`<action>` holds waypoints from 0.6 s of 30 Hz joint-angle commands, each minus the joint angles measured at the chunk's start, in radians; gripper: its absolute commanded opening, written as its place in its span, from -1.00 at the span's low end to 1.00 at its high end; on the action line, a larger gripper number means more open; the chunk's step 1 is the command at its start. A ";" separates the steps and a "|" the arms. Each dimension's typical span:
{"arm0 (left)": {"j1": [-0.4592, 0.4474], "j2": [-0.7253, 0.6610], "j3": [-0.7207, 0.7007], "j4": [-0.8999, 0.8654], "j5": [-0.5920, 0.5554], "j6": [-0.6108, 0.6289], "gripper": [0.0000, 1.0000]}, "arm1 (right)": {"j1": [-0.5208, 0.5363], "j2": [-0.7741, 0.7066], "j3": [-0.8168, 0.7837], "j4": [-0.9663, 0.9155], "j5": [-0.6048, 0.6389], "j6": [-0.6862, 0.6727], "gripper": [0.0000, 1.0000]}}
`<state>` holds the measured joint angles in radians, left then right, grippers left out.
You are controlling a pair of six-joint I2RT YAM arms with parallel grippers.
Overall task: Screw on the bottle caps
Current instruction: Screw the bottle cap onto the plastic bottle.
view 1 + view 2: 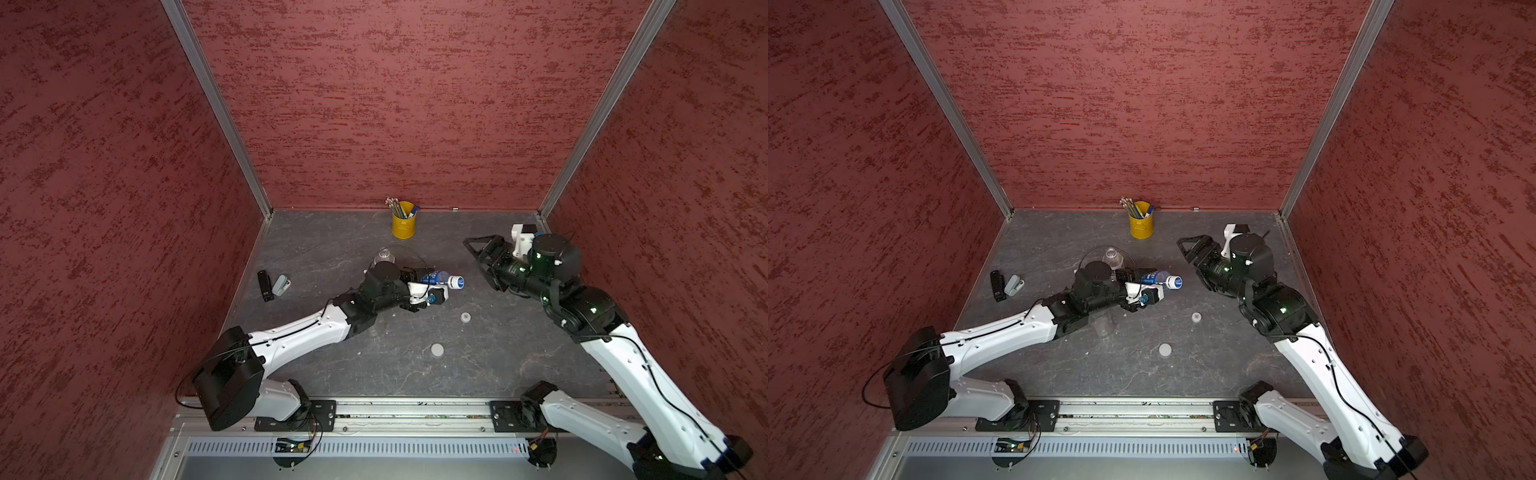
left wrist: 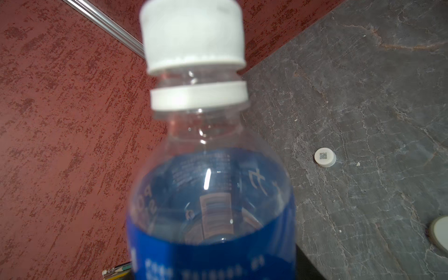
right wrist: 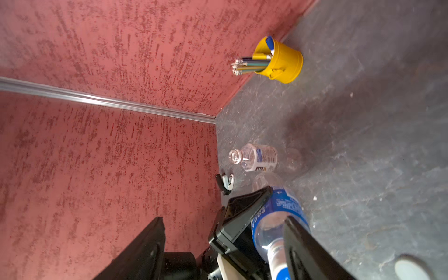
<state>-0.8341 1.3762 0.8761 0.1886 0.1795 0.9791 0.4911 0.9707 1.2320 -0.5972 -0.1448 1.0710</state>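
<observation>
Blue-labelled bottle (image 1: pixel 436 277) held on its side over the middle of the table (image 1: pixel 374 374), its blue-and-white cap (image 1: pixel 456 282) on the neck

The left gripper (image 1: pixel 420 277) pinches the bottle round its body; the right gripper (image 1: pixel 478 264) stands near the cap with jaws spread. Nearer the robot lie the small white cap (image 1: pixel 466 317) with a dark square mark and the wide white cap (image 1: pixel 437 349), both flat on the dark grey top, veined like stone. An uncapped white-labelled bottle (image 1: pixel 384 255) stands behind the left wrist; a clear bottle (image 1: pixel 1103 323) shows partly under that forearm. A yellow pencil cup (image 1: pixel 403 224) sits at the back; a black object (image 1: pixel 264 286) and a grey clip (image 1: pixel 281 285) lie at the left edge. Mottled red walls (image 1: pixel 415 104) with aluminium corner posts (image 1: pixel 216 104) enclose three sides
</observation>
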 commanded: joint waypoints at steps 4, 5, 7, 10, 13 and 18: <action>0.028 -0.042 0.036 -0.076 0.129 -0.055 0.07 | -0.016 0.041 0.081 -0.077 -0.136 -0.775 0.59; 0.035 -0.046 0.041 -0.095 0.158 -0.061 0.07 | -0.017 0.049 0.098 -0.107 -0.165 -0.919 0.57; 0.048 -0.051 0.066 -0.154 0.221 -0.073 0.07 | -0.016 0.057 0.129 -0.171 -0.247 -1.205 0.56; 0.070 -0.051 0.097 -0.231 0.299 -0.084 0.07 | -0.016 0.070 0.198 -0.339 -0.380 -1.654 0.56; 0.085 -0.041 0.127 -0.295 0.340 -0.094 0.07 | -0.017 0.074 0.237 -0.483 -0.404 -2.028 0.60; 0.089 -0.028 0.145 -0.328 0.359 -0.095 0.07 | -0.013 0.113 0.295 -0.554 -0.371 -2.282 0.46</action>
<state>-0.7479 1.3518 0.9955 -0.0830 0.4831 0.9028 0.4786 1.0611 1.4967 -1.0424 -0.4812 -0.8864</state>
